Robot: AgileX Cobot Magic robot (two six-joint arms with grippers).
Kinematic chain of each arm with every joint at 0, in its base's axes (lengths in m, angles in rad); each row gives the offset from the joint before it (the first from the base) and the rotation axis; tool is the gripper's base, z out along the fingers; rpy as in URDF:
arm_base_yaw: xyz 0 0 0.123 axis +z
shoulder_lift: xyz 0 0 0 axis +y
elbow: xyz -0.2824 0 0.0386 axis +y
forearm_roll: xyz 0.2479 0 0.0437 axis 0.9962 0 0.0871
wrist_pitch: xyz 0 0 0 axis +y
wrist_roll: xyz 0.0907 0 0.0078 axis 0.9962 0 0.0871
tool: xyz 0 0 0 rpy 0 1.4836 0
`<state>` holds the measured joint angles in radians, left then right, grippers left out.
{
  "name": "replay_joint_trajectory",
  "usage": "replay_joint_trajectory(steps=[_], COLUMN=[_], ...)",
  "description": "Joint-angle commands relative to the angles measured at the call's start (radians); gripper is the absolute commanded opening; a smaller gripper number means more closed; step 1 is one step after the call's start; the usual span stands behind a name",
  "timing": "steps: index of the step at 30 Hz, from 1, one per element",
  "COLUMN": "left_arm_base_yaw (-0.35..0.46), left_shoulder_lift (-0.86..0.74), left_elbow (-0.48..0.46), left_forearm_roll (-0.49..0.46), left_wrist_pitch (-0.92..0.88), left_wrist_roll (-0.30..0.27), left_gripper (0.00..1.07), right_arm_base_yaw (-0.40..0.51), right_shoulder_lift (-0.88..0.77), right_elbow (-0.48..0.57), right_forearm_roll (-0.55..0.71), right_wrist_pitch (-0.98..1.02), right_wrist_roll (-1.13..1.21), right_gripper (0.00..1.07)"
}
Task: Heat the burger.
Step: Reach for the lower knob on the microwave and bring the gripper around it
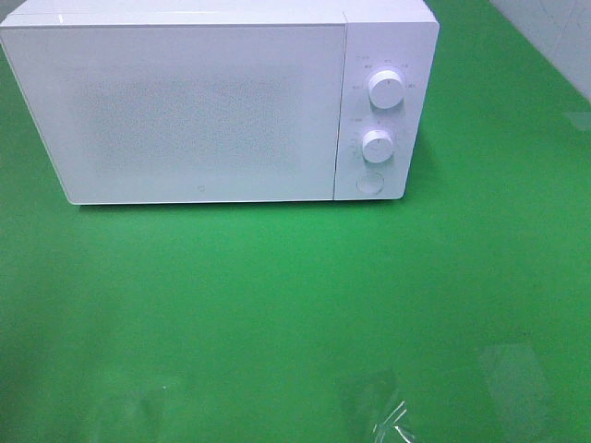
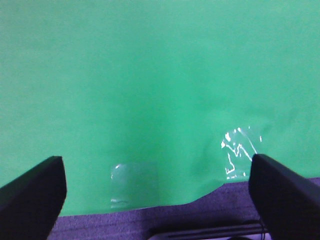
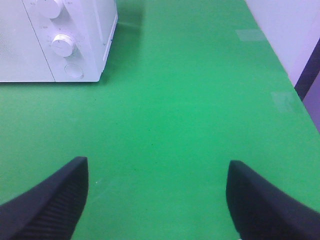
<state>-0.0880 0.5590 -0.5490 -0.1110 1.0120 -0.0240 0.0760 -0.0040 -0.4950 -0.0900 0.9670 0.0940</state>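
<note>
The burger is out of view in every frame. A white microwave [image 1: 212,101] stands at the back of the green table with its door shut; it has two round knobs and a round button [image 1: 369,182] on its right panel. It also shows in the right wrist view [image 3: 60,40]. My left gripper [image 2: 155,195] is open and empty over the green cloth near its front edge. My right gripper [image 3: 157,200] is open and empty over bare green cloth, well in front of the microwave. Neither gripper shows in the exterior high view.
Clear tape patches [image 1: 379,406] hold the green cloth [image 1: 295,305] at its front edge and shine in the left wrist view [image 2: 237,150]. A purple-grey floor [image 2: 200,215] lies beyond the cloth's edge. A white tiled wall [image 1: 554,37] is at the back right.
</note>
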Motion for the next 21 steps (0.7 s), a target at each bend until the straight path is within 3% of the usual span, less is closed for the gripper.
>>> replay_joint_trajectory(steps=[1,21], left_arm_base_yaw=[0.001,0.002], left_shoulder_lift=[-0.068,-0.453], left_elbow=[0.004,0.033], left_forearm_roll=[0.003,-0.024], left_wrist_pitch=[-0.009,0.054], left_wrist_roll=[0.004,0.002], left_gripper=[0.91,0.91], right_arm_base_yaw=[-0.006,-0.006], right_shoulder_lift=[-0.027,-0.027], right_elbow=[0.000,0.000], right_forearm_roll=[0.002,0.002], right_wrist_pitch=[-0.008,-0.008], right_wrist_roll=[-0.005,-0.005], right_gripper=[0.73,0.73])
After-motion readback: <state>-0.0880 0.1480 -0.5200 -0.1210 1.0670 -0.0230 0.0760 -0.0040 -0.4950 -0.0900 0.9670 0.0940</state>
